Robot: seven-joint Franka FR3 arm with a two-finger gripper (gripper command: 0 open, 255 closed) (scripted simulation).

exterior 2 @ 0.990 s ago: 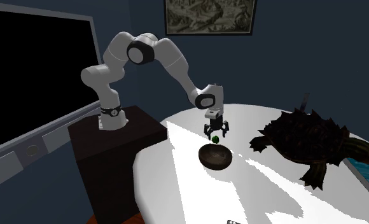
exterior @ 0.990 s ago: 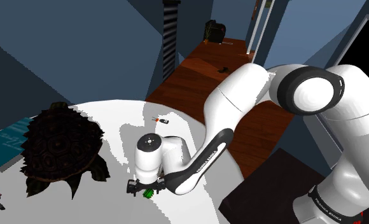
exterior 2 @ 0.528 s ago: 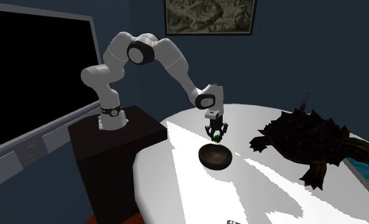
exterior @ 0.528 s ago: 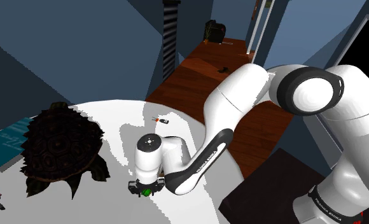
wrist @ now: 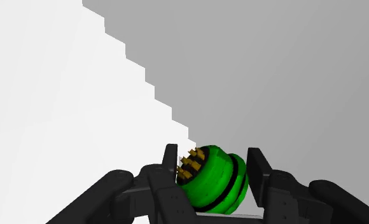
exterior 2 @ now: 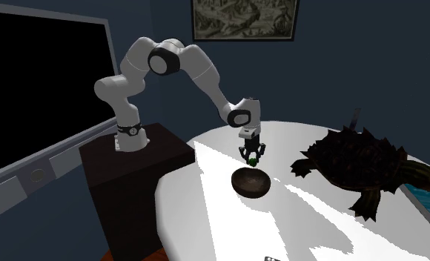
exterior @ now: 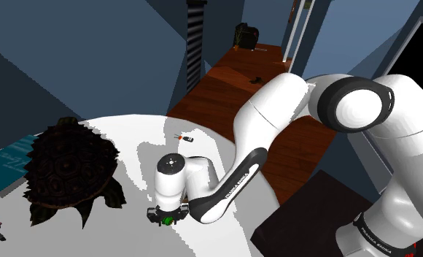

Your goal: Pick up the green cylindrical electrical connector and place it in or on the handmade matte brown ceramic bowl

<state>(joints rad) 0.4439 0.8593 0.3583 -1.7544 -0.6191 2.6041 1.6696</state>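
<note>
A green cylindrical connector (wrist: 216, 181) with gold pins at one end lies on the white table (wrist: 43, 95), clasped between my two black fingers (wrist: 170, 160). My gripper (wrist: 214, 168) is shut on it. In the shoulder view the gripper (exterior: 168, 217) points straight down at the table with the green connector (exterior: 170, 217) showing between its tips. In the second exterior view the gripper (exterior 2: 252, 157) holds the connector (exterior 2: 251, 160) just behind the dark brown bowl (exterior 2: 251, 182), which stands a short way toward the camera.
A large dark turtle figure (exterior: 66, 168) (exterior 2: 358, 164) takes up much of the table beside the bowl. A teal book (exterior: 6, 166) lies past the turtle. A small dark item (exterior: 187, 137) lies near the table's far edge. The stand (exterior 2: 136, 159) adjoins the table.
The fingers, wide apart around the connector a second ago, have closed on it. The arm and the connector have stayed in place since.
</note>
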